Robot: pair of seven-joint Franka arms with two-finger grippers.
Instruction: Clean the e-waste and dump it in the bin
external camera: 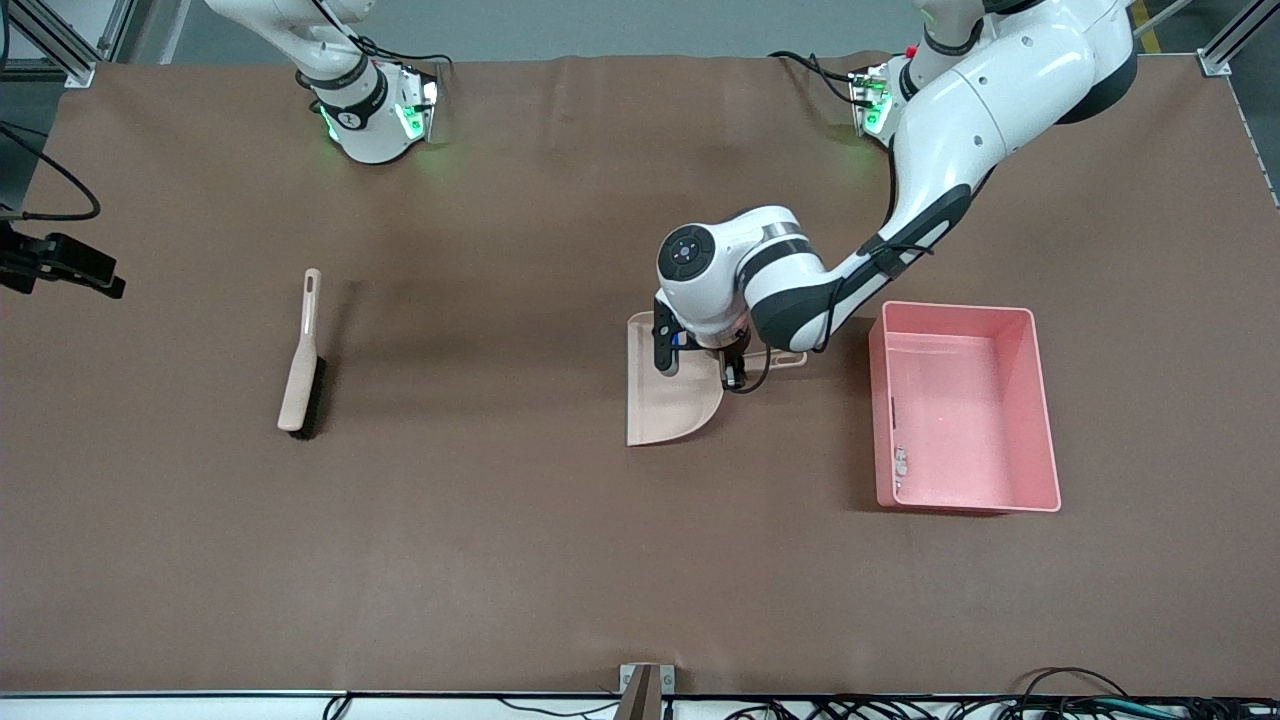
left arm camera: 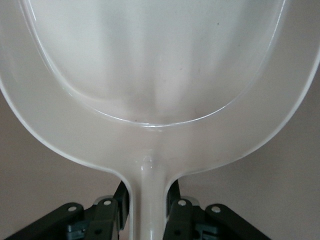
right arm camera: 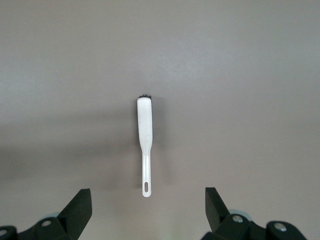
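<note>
My left gripper (left arm camera: 148, 212) is shut on the handle of the beige dustpan (left arm camera: 160, 75), whose scoop shows nothing in it. In the front view the left gripper (external camera: 735, 358) holds the dustpan (external camera: 665, 400) flat and low at mid-table, beside the pink bin (external camera: 1040, 420). A tiny pale piece of e-waste (external camera: 901, 460) lies inside the bin, by the wall that faces the dustpan. My right gripper (right arm camera: 148, 210) hangs open high over the brush (right arm camera: 144, 135), with nothing between its fingers. It is at the left edge of the front view.
The beige brush (external camera: 300, 365) with dark bristles lies on the brown table toward the right arm's end. My black right gripper juts in at that end's edge. Cables run along the table edge nearest the front camera.
</note>
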